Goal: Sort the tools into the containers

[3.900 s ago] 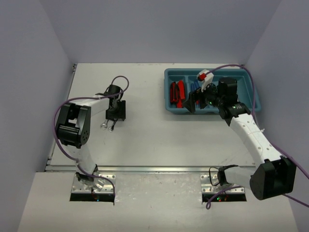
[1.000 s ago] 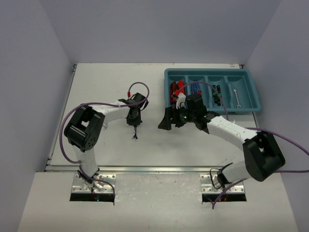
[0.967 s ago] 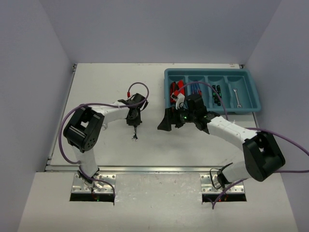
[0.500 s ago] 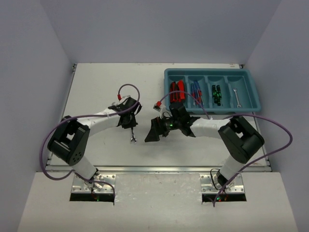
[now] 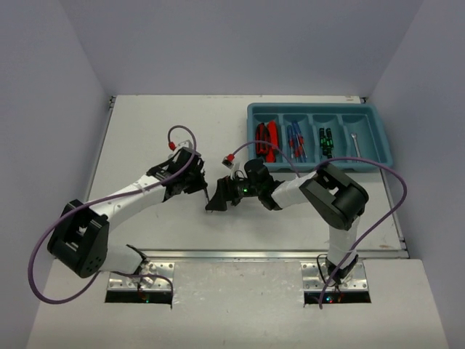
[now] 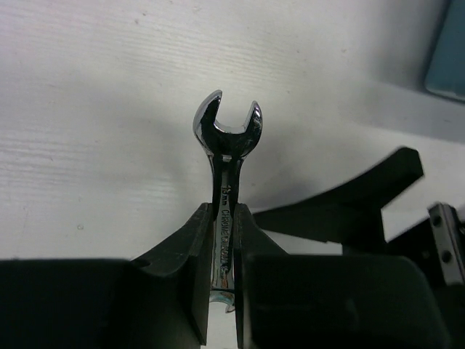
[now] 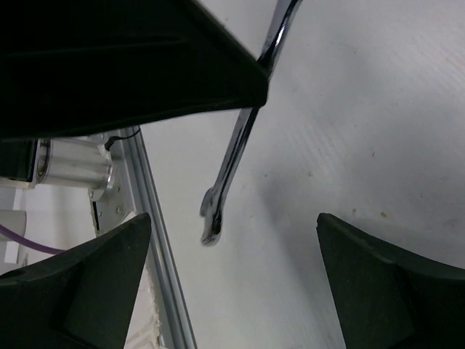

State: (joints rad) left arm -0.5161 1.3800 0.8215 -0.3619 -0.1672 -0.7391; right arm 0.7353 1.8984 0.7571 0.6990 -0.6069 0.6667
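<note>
Since the tray (image 5: 363,166) sits far right, L claw (image 6: 221,218) pinches the wrench (image 6: 227,134) by its shank over the counter (image 5: 160,131). R claw (image 7: 234,254) gapes wide just beside it, prob. for a handover.

Stamped lettering runs down the wrench (image 6: 224,190) shank; it looks like "CHROME", the rest too small to read.

Soft, even overhead light is filling the top view; the worktop (image 5: 145,131) is reading bright, with faint shadows lying under the arms. In the left wrist view the wrench (image 6: 224,174) is throwing glare off its polished head, while the left end effector (image 6: 221,218) is showing near black, underexposed. Close dark shapes in the right wrist view are blurring.
</note>
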